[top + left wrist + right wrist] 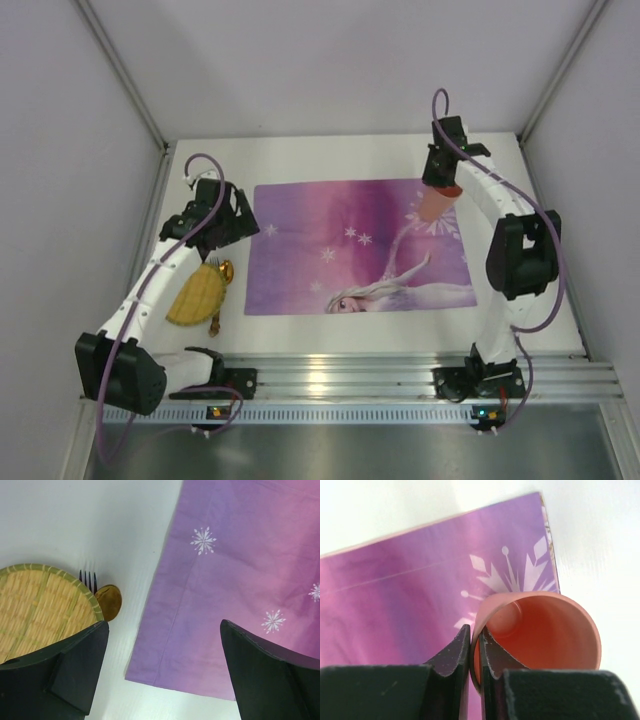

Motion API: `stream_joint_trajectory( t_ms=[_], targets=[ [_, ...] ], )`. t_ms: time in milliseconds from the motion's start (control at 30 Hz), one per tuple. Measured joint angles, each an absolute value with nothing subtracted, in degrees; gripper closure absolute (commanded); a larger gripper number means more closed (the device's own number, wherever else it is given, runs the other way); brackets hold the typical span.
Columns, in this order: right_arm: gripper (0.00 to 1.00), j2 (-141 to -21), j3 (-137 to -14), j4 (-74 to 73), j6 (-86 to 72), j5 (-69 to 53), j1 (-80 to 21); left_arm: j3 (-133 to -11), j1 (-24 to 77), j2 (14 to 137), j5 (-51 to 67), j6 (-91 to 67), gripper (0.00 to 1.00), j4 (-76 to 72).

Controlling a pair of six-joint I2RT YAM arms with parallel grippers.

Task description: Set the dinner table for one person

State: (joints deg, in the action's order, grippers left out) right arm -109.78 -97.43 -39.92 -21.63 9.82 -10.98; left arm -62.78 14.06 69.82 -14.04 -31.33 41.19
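Observation:
The white dinner table (pixel 330 155) carries a purple princess placemat (pixel 340 250). My right gripper (pixel 440 188) is shut on the rim of a salmon-pink cup (pixel 436 204), one finger inside and one outside, and holds it over the mat's far right corner; the cup (pixel 540 630) shows close in the right wrist view. My left gripper (pixel 238 212) is open and empty over the mat's left edge (pixel 165 610). A woven bamboo plate (pixel 196 295) lies left of the mat with a dark fork (pixel 88 580) and a gold spoon (pixel 111 600) under its edge.
Pale grey panels wall the table on the left, right and back. A silver aluminium rail (pixel 350 375) runs along the near edge between the arm bases. The gold spoon's handle (pixel 216 322) sticks out near the plate's front.

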Motion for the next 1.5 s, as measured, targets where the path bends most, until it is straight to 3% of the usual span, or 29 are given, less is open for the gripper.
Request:
stream_joint_trajectory(
  t_ms=[267, 400, 433, 500, 667, 700, 967, 1100, 1500],
  targets=[
    [1.0, -104.4, -83.4, -25.1, -23.4, 11.7, -11.9, -60.5, 13.3, 68.3, -15.6, -31.5, 0.02, 42.3],
    [0.48, -104.1, -82.0, -23.1, -23.9, 11.4, -12.6, -60.5, 12.8, 68.3, -16.5, -31.5, 0.02, 42.9],
    [0.39, -104.1, -81.7, -23.2, -24.1, 11.2, -12.8, -60.5, 12.5, 68.3, -16.9, -31.5, 0.02, 43.5],
    [0.24, -104.1, -81.6, -23.7, -23.9, 10.9, -13.4, -60.4, 10.9, 68.3, -17.0, -31.2, 0.02, 44.4],
    [0.09, -102.5, -83.0, -27.0, -23.5, 10.0, -14.1, -58.2, 2.6, 68.4, -15.9, -29.2, 0.02, 44.9],
    [0.01, -101.5, -83.4, -27.9, -23.6, 10.0, -14.2, -57.5, 0.7, 68.4, -15.7, -28.7, 0.02, 45.1],
    [0.0, -86.2, -83.9, -33.8, -25.1, 9.9, -18.3, -54.2, -9.6, 68.4, -15.5, -26.2, 0.02, 45.4],
    [0.0, -80.2, -84.4, -36.5, -25.6, 7.6, -22.2, -52.9, -19.4, 68.6, -11.2, -26.0, 0.02, 43.7],
    [0.0, -77.3, -80.6, -45.8, -25.1, 2.8, -23.5, -41.6, -40.2, 76.4, 7.4, -31.9, 0.06, 32.4]
  ],
)
